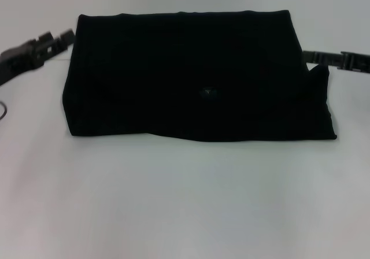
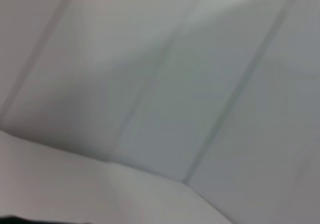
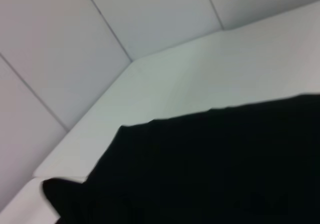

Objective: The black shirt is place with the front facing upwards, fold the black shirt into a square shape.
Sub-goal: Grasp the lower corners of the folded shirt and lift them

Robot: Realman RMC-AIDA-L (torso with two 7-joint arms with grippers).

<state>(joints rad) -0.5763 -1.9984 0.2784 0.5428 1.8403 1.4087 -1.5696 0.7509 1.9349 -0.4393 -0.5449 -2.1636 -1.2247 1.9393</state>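
Note:
The black shirt (image 1: pixel 191 74) lies folded into a wide rectangle in the middle of the white table (image 1: pixel 185 201). A small bluish label (image 1: pixel 207 92) shows near its centre. My left gripper (image 1: pixel 58 41) hovers just off the shirt's far left corner, apart from the cloth. My right gripper (image 1: pixel 315 58) reaches in at the shirt's right edge, where a small flap of fabric (image 1: pixel 317 73) peaks up right below it. The right wrist view shows the black shirt (image 3: pixel 215 169) spread close beneath the camera. The left wrist view shows only a dark strip of the shirt at its bottom left edge.
The white table stretches wide in front of the shirt. Pale panelled walls (image 3: pixel 75 44) meet the table's far edge (image 3: pixel 175 46). A dark cable loop (image 1: pixel 3 110) sits at the far left edge.

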